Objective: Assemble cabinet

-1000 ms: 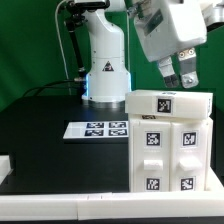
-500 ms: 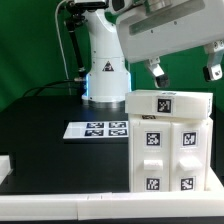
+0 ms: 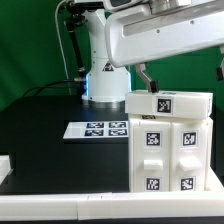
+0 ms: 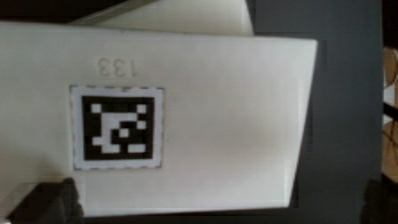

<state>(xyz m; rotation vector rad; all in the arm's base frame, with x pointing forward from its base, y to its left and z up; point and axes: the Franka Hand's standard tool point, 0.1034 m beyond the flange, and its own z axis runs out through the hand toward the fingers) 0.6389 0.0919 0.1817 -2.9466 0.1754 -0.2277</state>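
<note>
The cabinet (image 3: 168,145) is a white boxy frame standing at the exterior view's right, with small tagged drawer blocks (image 3: 152,140) on its front. A white top block (image 3: 168,102) with tags on several faces lies across it; in the wrist view this block (image 4: 196,70) and one of its tags (image 4: 119,128) fill most of the picture. My gripper (image 3: 184,74) hangs just above the block, open wide and empty. One dark finger (image 3: 148,76) shows above the block's left end. In the wrist view the gripper (image 4: 214,205) has a fingertip (image 4: 43,203) at each side, one over the block, the other out past its edge.
The marker board (image 3: 103,128) lies flat on the black table (image 3: 50,140), left of the cabinet. The arm's white base (image 3: 105,70) stands behind it. A small white object (image 3: 5,165) sits at the table's left edge. A green backdrop closes the back.
The wrist has swung round and the arm has barely moved. The fingers still stand wide apart, one over the top block.
</note>
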